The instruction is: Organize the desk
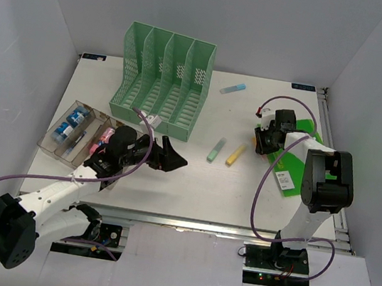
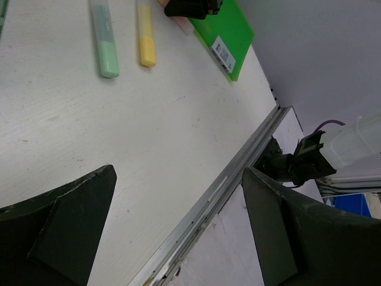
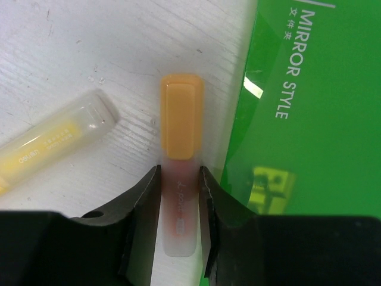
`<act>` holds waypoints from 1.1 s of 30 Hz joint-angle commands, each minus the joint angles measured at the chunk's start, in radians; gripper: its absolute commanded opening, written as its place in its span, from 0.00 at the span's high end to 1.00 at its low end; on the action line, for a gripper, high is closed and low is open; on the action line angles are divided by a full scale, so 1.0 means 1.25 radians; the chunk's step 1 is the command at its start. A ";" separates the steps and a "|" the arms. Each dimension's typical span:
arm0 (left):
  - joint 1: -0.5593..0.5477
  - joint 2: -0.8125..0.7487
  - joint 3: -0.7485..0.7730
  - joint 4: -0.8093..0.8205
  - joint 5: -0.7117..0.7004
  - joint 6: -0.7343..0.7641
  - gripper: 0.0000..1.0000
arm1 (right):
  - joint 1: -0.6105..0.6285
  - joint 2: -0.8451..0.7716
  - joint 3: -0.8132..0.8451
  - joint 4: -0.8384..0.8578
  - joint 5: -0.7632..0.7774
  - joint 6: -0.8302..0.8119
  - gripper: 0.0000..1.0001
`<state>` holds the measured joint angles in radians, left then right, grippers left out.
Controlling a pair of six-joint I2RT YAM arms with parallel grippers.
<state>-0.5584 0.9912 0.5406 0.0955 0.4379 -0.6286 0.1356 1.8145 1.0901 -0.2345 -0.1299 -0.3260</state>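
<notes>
Looking down from the top camera, the desk point(image 1: 192, 186) spreads wide and white under both arms. At the back stands a mint-green file rack point(image 1: 163, 81), and by the left edge sits a clear tray point(image 1: 70, 132) with small items in it. The left gripper point(image 1: 167, 155) hangs over the middle-left of the desk, jaws spread wide and holding nothing. A green highlighter point(image 1: 216, 150) and a yellow highlighter point(image 1: 236, 155) lie side by side mid-desk, and a blue highlighter point(image 1: 233, 89) lies farther back. The right gripper point(image 1: 267, 136) is down at the left edge of a green folder point(image 1: 291, 169) on the right.

Over to the left wrist: both dark fingers point(image 2: 71, 232) stand far apart above bare tabletop, the metal rail point(image 2: 226, 185) running between them, and the two highlighters and the folder lie well beyond.

Now the right wrist, close in: the jaws are pressed onto both sides of an orange highlighter point(image 3: 181, 119) lying flat on the desk, cap pointing away. The green folder is just beside it on the right and the yellow highlighter on the left.
</notes>
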 commanded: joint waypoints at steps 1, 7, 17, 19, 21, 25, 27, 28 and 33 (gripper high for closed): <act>-0.019 0.022 -0.032 0.102 0.027 -0.077 0.02 | 0.000 0.002 -0.016 -0.058 -0.024 -0.008 0.86; -0.051 0.093 -0.097 0.359 -0.017 -0.232 0.03 | -0.020 -0.137 -0.037 -0.083 -0.322 0.003 0.92; -0.165 0.381 0.082 0.608 -0.161 -0.299 0.09 | -0.013 -0.280 -0.097 -0.094 -0.709 0.031 0.92; -0.174 0.432 0.122 0.634 -0.180 -0.317 0.09 | -0.011 -0.296 -0.106 -0.093 -0.720 0.029 0.92; -0.184 0.478 0.167 0.663 -0.194 -0.333 0.09 | -0.010 -0.321 -0.115 -0.087 -0.718 0.029 0.92; -0.199 0.555 0.234 0.646 -0.237 -0.346 0.11 | -0.010 -0.346 -0.130 -0.076 -0.721 0.034 0.92; -0.208 0.579 0.259 0.624 -0.247 -0.348 0.13 | -0.010 -0.353 -0.128 -0.073 -0.726 0.036 0.92; -0.211 0.588 0.272 0.611 -0.249 -0.348 0.14 | -0.010 -0.354 -0.128 -0.073 -0.726 0.036 0.92; -0.227 0.606 0.311 0.545 -0.271 -0.333 0.18 | -0.009 -0.362 -0.129 -0.070 -0.726 0.041 0.92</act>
<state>-0.8212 1.7571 0.8734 0.8329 0.1477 -1.0554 0.1200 1.3882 0.9325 -0.3411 -1.0010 -0.2895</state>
